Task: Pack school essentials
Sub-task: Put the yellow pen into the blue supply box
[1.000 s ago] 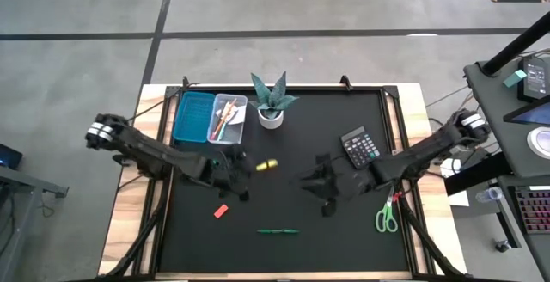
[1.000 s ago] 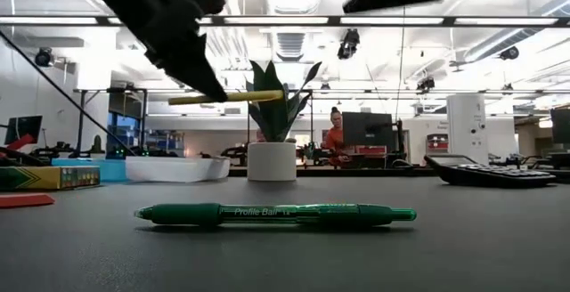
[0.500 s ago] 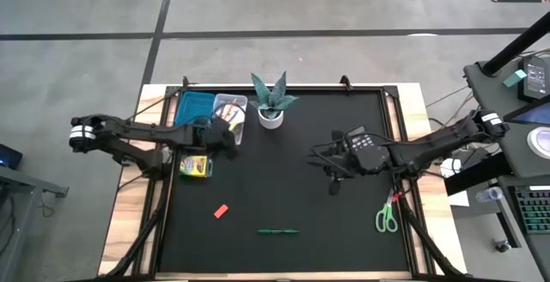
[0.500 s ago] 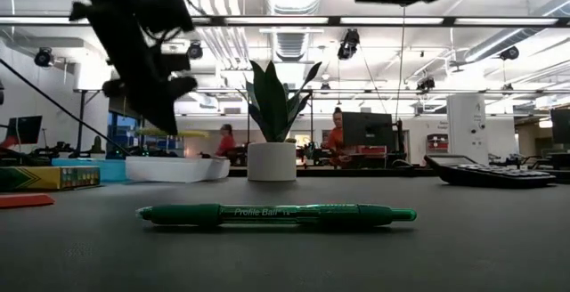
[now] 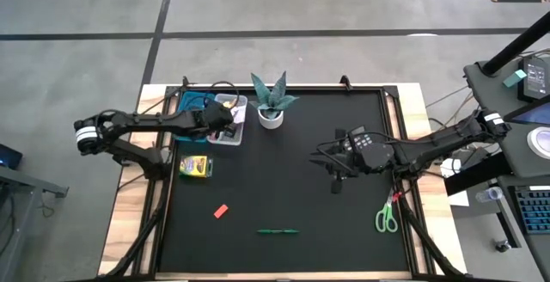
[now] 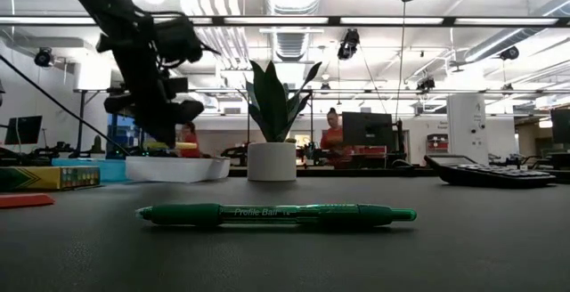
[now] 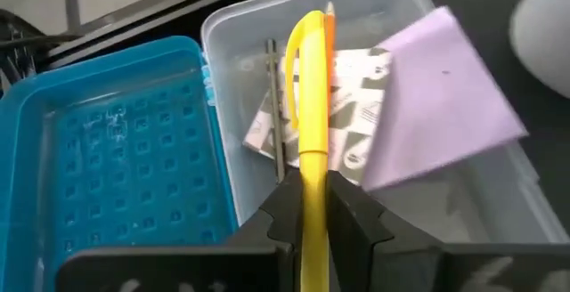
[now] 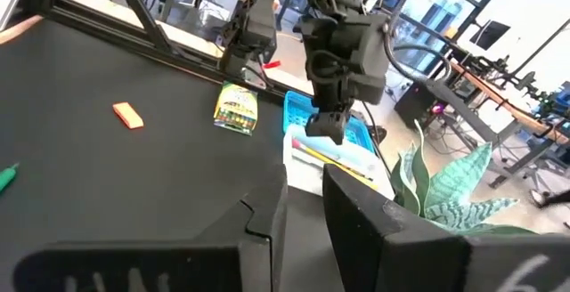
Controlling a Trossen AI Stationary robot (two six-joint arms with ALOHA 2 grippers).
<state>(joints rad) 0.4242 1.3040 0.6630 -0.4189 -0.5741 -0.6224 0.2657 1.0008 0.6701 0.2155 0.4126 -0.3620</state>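
Observation:
My left gripper (image 5: 225, 120) is over the clear box (image 5: 238, 132), shut on a yellow pen (image 7: 309, 87). The box holds a white patterned packet (image 7: 356, 105), a purple sheet (image 7: 436, 96) and an orange pencil (image 7: 329, 25). A blue tray (image 5: 191, 103) lies beside it. A yellow crayon box (image 5: 196, 165), a red eraser (image 5: 221, 211), a green pen (image 5: 278, 230) and green-handled scissors (image 5: 386, 217) lie on the black table. My right gripper (image 5: 335, 181) is open and empty, high over the table's right half. My left gripper pinches the yellow pen's shaft (image 7: 312, 163) between its two fingers (image 7: 356, 221). The fingers come from above, pointing down, as the right wrist view (image 8: 325, 130) shows. The pen runs on past the fingers over the clear box, lifted clear of its contents.
A spiky plant in a white pot (image 5: 271, 101) stands right beside the clear box. A calculator (image 5: 364, 141) lies partly under my right arm. The table's middle and near part hold only the eraser, the green pen and the scissors.
My left gripper has carried the yellow pen from the table's middle toward the far left, to above the clear box, staying shut on it. My right gripper has drawn back toward the table's right edge and a little toward the far edge.

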